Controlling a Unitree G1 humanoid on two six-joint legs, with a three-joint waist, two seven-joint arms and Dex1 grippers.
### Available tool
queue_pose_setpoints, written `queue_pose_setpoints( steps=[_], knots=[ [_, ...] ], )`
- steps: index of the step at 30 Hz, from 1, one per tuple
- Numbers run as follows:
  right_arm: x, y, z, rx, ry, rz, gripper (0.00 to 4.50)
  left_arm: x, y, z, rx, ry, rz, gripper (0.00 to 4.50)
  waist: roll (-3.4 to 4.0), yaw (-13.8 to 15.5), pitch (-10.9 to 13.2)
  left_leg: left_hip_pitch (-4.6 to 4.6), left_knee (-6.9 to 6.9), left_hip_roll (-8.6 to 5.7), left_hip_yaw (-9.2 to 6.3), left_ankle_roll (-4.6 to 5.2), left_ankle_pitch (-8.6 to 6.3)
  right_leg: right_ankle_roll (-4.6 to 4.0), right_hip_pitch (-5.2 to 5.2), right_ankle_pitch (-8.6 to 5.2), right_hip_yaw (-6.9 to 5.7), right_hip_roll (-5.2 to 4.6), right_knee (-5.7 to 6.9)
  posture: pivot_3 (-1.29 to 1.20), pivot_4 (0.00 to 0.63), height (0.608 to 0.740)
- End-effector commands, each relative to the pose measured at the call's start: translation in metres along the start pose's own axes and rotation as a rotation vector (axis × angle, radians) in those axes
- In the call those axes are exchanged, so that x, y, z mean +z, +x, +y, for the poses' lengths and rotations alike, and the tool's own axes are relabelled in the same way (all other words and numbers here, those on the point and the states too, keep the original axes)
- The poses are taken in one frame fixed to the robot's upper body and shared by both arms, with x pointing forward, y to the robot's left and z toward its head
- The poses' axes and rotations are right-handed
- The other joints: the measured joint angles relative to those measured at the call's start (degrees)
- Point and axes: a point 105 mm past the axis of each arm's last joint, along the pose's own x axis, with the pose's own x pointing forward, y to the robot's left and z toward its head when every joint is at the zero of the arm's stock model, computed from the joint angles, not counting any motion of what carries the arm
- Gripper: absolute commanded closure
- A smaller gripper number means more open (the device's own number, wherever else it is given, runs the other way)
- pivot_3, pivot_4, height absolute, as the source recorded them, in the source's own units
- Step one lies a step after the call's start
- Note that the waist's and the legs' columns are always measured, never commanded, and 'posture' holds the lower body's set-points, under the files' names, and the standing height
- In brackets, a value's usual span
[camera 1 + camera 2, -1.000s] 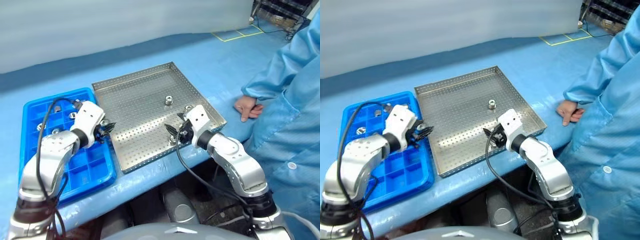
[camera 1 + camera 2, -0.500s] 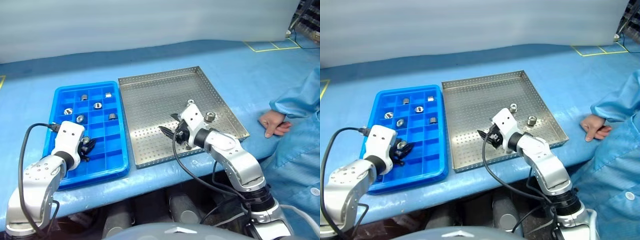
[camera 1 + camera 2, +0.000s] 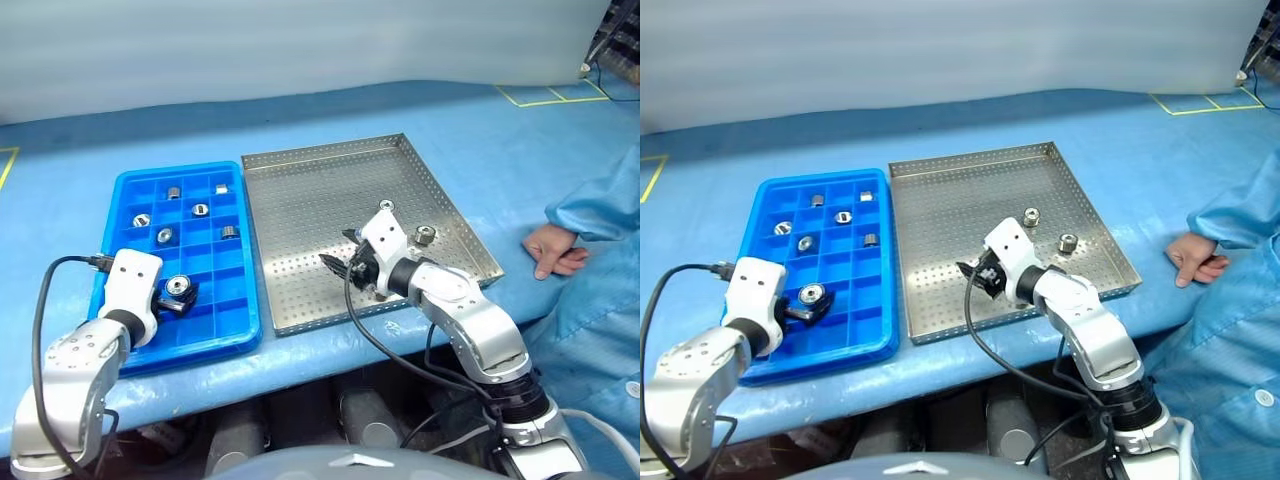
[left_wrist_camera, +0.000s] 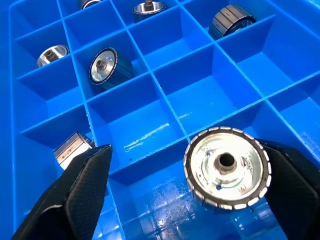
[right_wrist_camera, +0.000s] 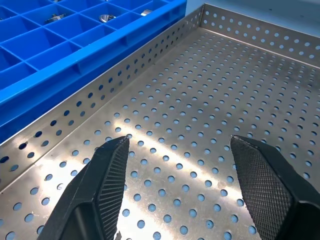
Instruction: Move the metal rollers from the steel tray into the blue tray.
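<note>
The blue tray (image 3: 110, 205) sits on the desk (image 3: 330, 120) just left of the steel tray (image 3: 300, 180), their long sides next to each other. The left gripper (image 4: 185, 175) hangs over the near part of the blue tray with its fingers (image 4: 75, 190) spread wide and holding nothing. A roller (image 4: 227, 167) hangs between them above the dividers, hole facing up; it sits against the right finger, well apart from the left one. Six more rollers (image 3: 200, 210) rest in cells toward the far end of the blue tray. Two rollers (image 3: 1068, 242) lie in the steel tray near its right rim, one further back than the other. The right gripper (image 5: 175, 185) hovers low over the near part of the steel tray, fingers parted and empty, above bare perforated floor. A person's hand (image 3: 555, 250) rests on the desk to the right of the steel tray
</note>
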Motion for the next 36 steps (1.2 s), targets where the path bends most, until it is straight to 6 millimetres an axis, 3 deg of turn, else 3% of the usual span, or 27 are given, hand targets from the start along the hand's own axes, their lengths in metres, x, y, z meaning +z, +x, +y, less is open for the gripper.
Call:
queue_pose_setpoints(
  steps=[1,18,21,26,28,32,36],
  knots=[
    [0.01,-0.001,-0.006,-0.023,-0.03,-0.028,1.09,0.008,-0.005,0.014,0.077,0.006,-0.037,0.03,0.0,0.01,0.0,0.01,0.0,0.01,0.0,0.0,0.0,-0.02,0.0,0.0,0.0,0.02,0.01,-0.14,0.15,0.74],
    [0.002,0.001,-0.016,-0.081,-0.012,0.014,1.09,0.022,-0.025,0.053,0.241,-0.037,-0.104,0.03,-0.02,0.25,0.0,-0.01,0.0,0.01,0.0,0.0,0.0,-0.06,0.01,-0.01,-0.04,0.01,-0.03,-0.13,0.15,0.74],
    [0.001,0.002,-0.018,-0.09,-0.011,0.02,1.09,0.025,-0.022,0.046,0.21,-0.037,-0.12,0.03,-0.03,0.44,0.0,-0.03,-0.01,-0.06,-0.01,0.0,0.0,-0.06,0.01,-0.01,-0.05,-0.07,-0.03,-0.13,0.15,0.74],
    [0.0,0.002,-0.017,-0.097,-0.018,0.021,1.09,0.049,-0.011,0.008,0.011,-0.069,-0.266,0.03,-0.07,1.18,-0.02,-0.04,0.01,-0.08,-0.02,0.0,0.0,-0.06,0.03,0.0,-0.09,-0.1,-0.04,-0.16,0.15,0.74],
    [-0.001,0.0,-0.017,-0.101,-0.026,0.022,1.09,0.048,-0.007,0.007,0.01,-0.059,-0.26,0.03,-0.06,1.15,-0.03,-0.04,0.0,-0.08,-0.02,0.0,0.0,-0.07,0.03,0.0,-0.09,-0.1,-0.04,-0.18,0.15,0.74],
    [-0.001,-0.006,-0.019,-0.123,-0.023,0.02,1.09,0.044,-0.003,0.034,0.156,-0.066,-0.234,0.03,-0.06,0.67,-0.03,-0.04,-0.04,-0.07,-0.02,0.0,0.0,-0.08,0.01,-0.01,-0.08,-0.07,-0.04,-0.2,0.15,0.74],
    [-0.005,-0.009,-0.022,-0.14,-0.011,0.026,1.09,0.034,-0.016,0.088,0.414,-0.094,-0.19,0.03,-0.06,-0.3,-0.02,-0.04,-0.02,-0.05,-0.02,0.0,0.0,-0.07,0.01,-0.01,-0.09,-0.03,-0.03,-0.18,0.15,0.74]
  ],
)
